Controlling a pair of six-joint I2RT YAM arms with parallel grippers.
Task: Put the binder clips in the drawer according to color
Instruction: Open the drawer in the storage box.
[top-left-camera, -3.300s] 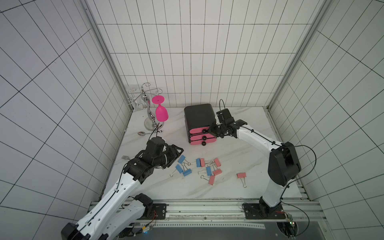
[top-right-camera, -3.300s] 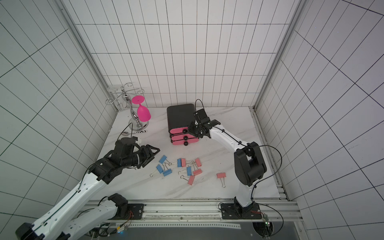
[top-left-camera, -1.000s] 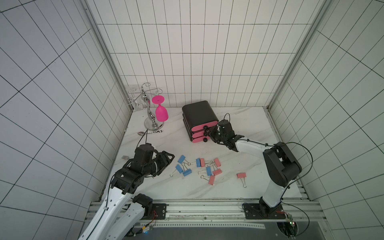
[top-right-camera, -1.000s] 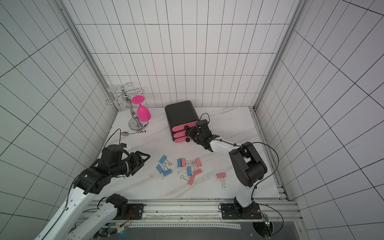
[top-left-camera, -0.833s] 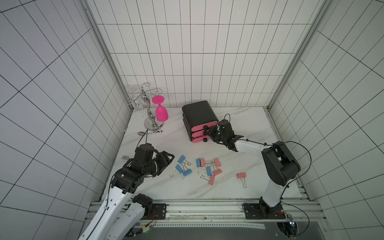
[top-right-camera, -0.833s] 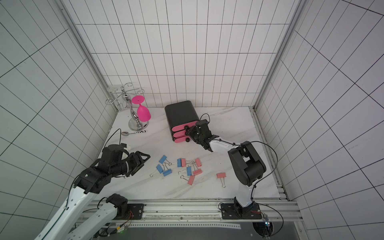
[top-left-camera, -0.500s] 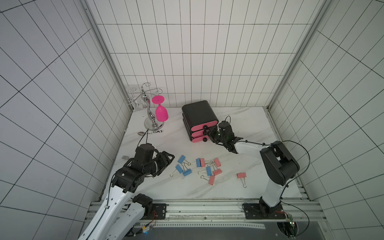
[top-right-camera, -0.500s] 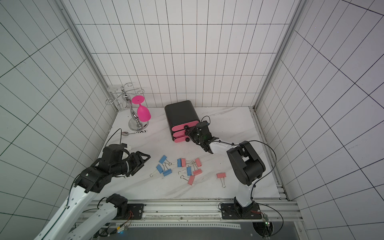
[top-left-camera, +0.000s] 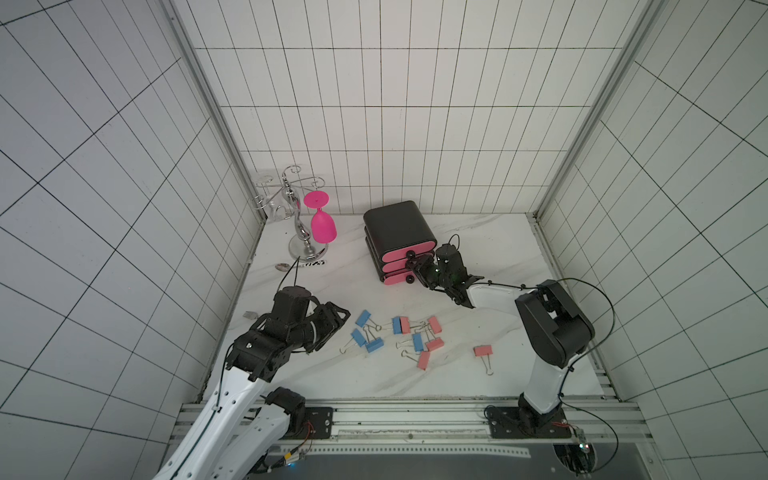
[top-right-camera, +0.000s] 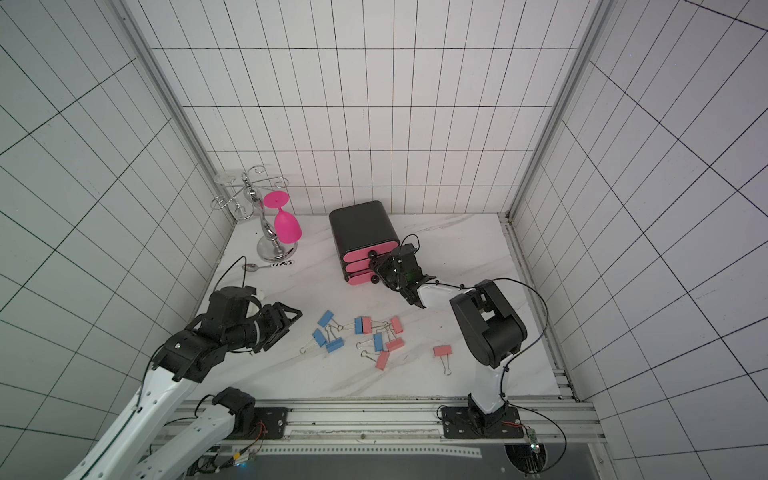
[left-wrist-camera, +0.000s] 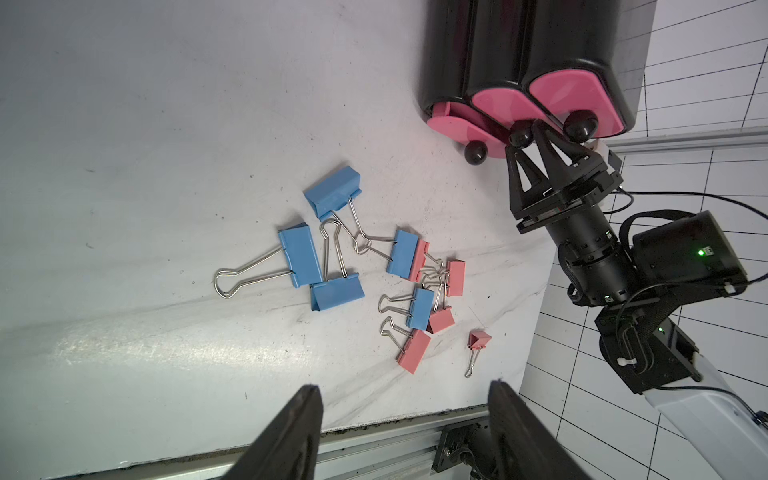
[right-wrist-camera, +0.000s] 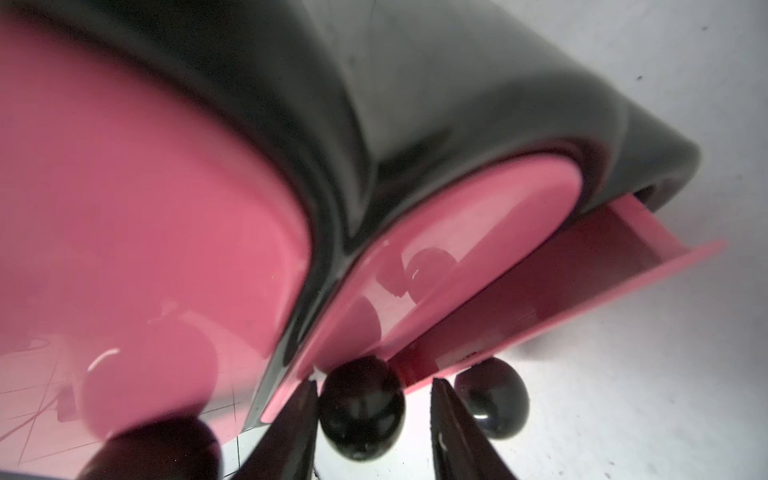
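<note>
Right wrist view, entry 1: right pincer (right-wrist-camera: 372, 384), spread around the middle knob (right-wrist-camera: 361, 409) of the drawer chest (top-left-camera: 397, 226). 1 finger touches the knob, a gap shows on the other side, and nothing is pinched.

Entry 2: bottom drawer (right-wrist-camera: 582, 282), ajar, with the bottom knob (right-wrist-camera: 492, 399) just beside the outer finger.

Entry 3: left pincer (left-wrist-camera: 403, 385), spread and empty, hovering above the counter (top-left-camera: 478, 249) near the clips.

Entry 4: binder clips (top-left-camera: 401, 325), blue and pink, all loose on the counter in front of the chest. Several have their wire handles crossed. 1 lone pink clip (top-left-camera: 482, 351) lies apart.

Hazards, as judged:
- The middle knob is round and glossy, so an off-centre squeeze may squirt it out.
- The outer finger may snag the bottom knob and drag the wrong drawer.
- The chest looks light, so a pull may slide or tip it instead of opening the drawer.
- Crossed handles may lift a blue clip along with a pink, spoiling the sort.
</note>
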